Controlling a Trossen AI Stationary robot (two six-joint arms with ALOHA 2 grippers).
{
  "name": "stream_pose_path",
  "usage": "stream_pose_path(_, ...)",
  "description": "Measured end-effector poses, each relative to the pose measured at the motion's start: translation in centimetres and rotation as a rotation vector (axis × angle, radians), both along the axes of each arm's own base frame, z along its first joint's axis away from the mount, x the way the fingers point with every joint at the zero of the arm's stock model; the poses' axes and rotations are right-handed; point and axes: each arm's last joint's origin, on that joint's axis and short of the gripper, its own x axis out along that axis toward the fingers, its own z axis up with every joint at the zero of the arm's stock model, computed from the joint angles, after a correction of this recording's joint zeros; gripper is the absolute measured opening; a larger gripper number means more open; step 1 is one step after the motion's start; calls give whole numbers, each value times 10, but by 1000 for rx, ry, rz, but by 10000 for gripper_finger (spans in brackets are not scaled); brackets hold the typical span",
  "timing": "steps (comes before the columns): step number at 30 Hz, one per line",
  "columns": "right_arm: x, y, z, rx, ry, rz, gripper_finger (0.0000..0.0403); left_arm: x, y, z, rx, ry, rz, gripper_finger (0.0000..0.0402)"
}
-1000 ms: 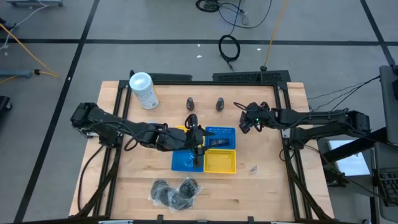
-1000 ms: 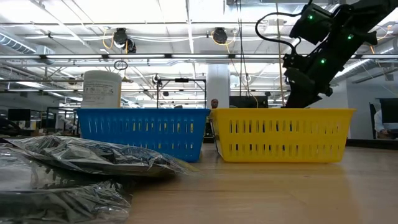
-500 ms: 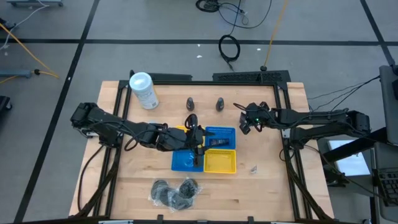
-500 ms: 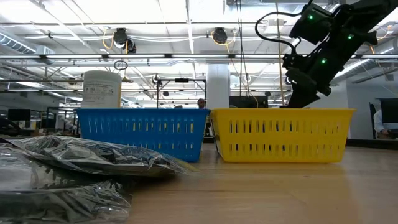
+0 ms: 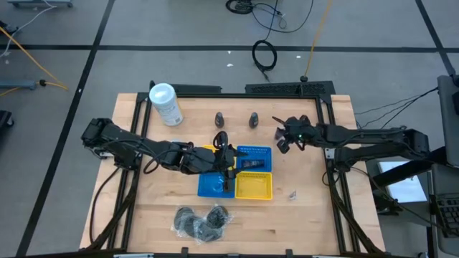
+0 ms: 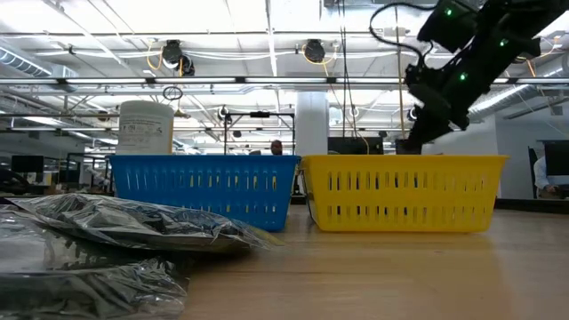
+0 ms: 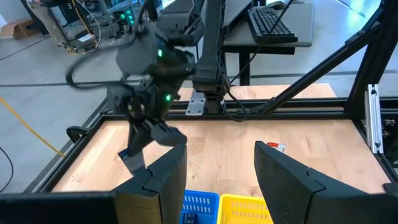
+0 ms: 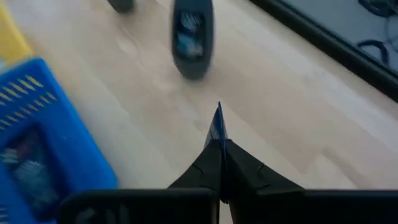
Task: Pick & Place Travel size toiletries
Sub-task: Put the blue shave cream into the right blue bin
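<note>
Left gripper (image 7: 221,180): two dark fingers rise from the bottom edge, centre of frame, a clear gap between them.
Right gripper (image 7: 138,149): far arm at upper left, green lights lit, blurred; fingers point down, pinched on a thin flat sachet (image 7: 130,157) hanging above the table.
Table (image 7: 211,146): pale wood, framed by black rails.
Blue basket (image 7: 199,207): bottom edge, between the near fingers.
Yellow basket (image 7: 249,209): touching the blue one, to its right.
Small packet (image 7: 275,147): white and red, lying on the wood right of centre.
Keyboard (image 7: 272,20): on a desk, top of frame.

Two dark mini bottles (image 5: 219,118) upright on table; wrapped discs (image 5: 201,221) near front edge
</note>
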Motion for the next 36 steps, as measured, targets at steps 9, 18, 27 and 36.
stream_pose_path(9,-8,9,31,7,-176,152,0,0,2,-1,-1,7,5,186)
stream_pose_path(18,-10,31,56,-23,-393,336,0,2,13,-12,-52,27,41,186)
stream_pose_path(27,-5,54,74,-44,-574,516,0,2,19,-36,-97,54,39,186)
stream_pose_path(36,0,71,81,-56,-658,614,0,1,25,-54,-145,-19,54,186)
